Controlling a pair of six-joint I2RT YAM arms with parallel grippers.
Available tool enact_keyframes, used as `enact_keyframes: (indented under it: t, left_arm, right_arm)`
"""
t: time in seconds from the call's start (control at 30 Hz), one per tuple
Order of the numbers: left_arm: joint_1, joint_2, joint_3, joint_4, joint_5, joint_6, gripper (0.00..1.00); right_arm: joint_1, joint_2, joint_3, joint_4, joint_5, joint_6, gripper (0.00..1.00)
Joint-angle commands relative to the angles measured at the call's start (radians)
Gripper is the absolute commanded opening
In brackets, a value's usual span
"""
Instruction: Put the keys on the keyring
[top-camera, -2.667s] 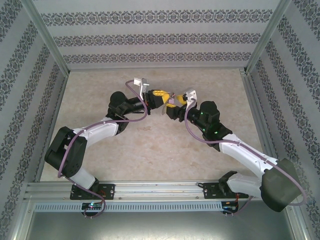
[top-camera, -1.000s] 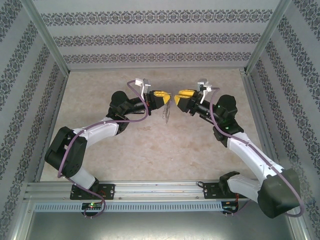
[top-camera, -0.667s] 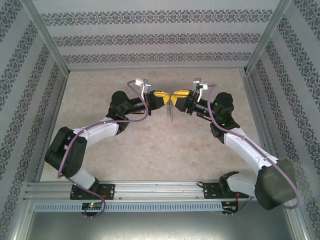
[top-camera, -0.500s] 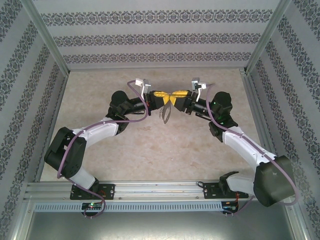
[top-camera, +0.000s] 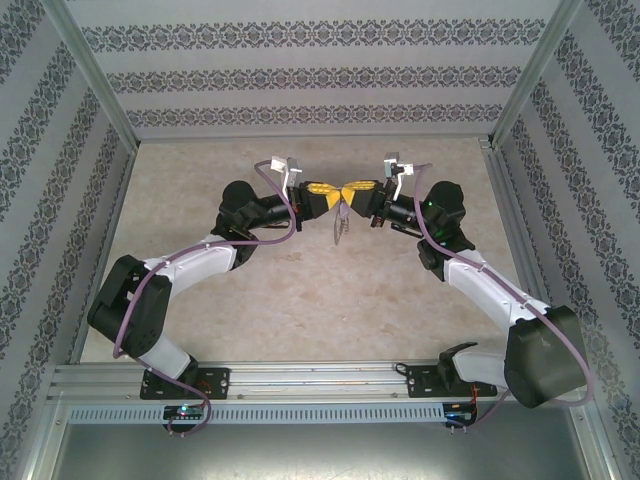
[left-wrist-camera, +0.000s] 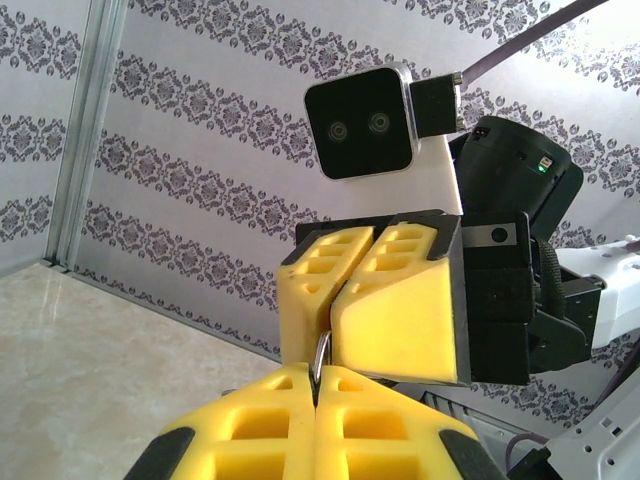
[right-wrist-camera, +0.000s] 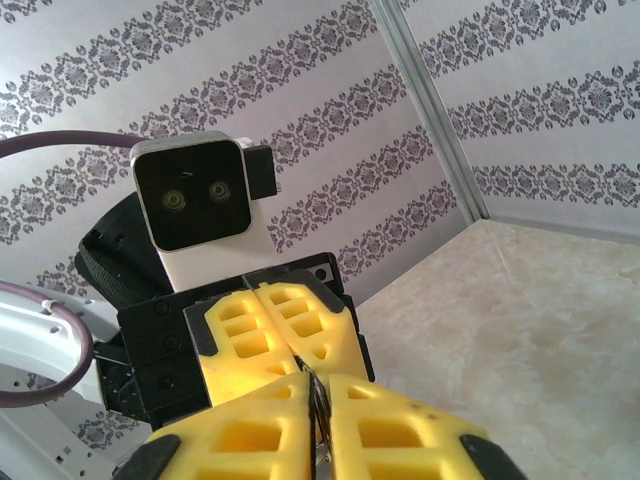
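Wallpapered walls (top-camera: 320, 80) behind left end effector (left-wrist-camera: 316, 378) and right end effector (right-wrist-camera: 318, 388), both tight-shut on keyring (top-camera: 340, 225).

Beyond the left pincer (top-camera: 336, 190) and right pincer (top-camera: 350, 189), the back wall (top-camera: 320, 80) runs in grey damask stripes on white. Same paper on the left wall (top-camera: 40, 200), out past the left pincer, and on the right wall (top-camera: 600, 180) opposite. Metal posts (top-camera: 92, 75) stand in both far corners. Under the pincers lies a beige marbled tabletop (top-camera: 300, 300), evenly lit. Nearer than the pincers, a metal rail (top-camera: 320, 372) crosses its edge.
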Motion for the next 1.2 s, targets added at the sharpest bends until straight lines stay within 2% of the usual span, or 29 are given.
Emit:
enact_keyframes:
  t: [0.0,0.1,0.33,0.43,0.6,0.73,0.97,1.17]
  left_arm:
    - [-0.015,-0.035,0.036,0.008,0.014,0.022,0.00]
    - [-0.014,-0.034,0.036,0.007,0.015,0.022,0.00]
    - [-0.015,-0.040,0.042,-0.030,0.005,0.039,0.01]
    - [-0.013,-0.059,0.051,-0.116,0.000,0.096,0.16]
    - [0.004,-0.109,0.064,-0.264,-0.006,0.192,0.30]
    - [0.026,-0.138,0.100,-0.425,0.018,0.281,0.40]
    - [0.030,-0.143,0.214,-0.766,0.066,0.470,0.48]
    - [0.045,-0.118,0.281,-0.929,0.126,0.548,0.51]
  right_arm:
    - [-0.003,0.001,0.023,0.059,-0.041,-0.001,0.06]
    - [-0.005,0.000,0.023,0.061,-0.050,-0.001,0.00]
    - [-0.017,-0.003,0.039,0.021,-0.067,-0.029,0.00]
    - [-0.032,-0.002,0.054,-0.027,-0.078,-0.059,0.00]
    - [-0.061,-0.001,0.074,-0.096,-0.090,-0.103,0.00]
    - [-0.065,-0.005,0.112,-0.247,-0.096,-0.213,0.00]
    - [-0.058,-0.002,0.197,-0.507,-0.114,-0.394,0.00]
    - [-0.048,0.001,0.275,-0.719,-0.106,-0.536,0.00]
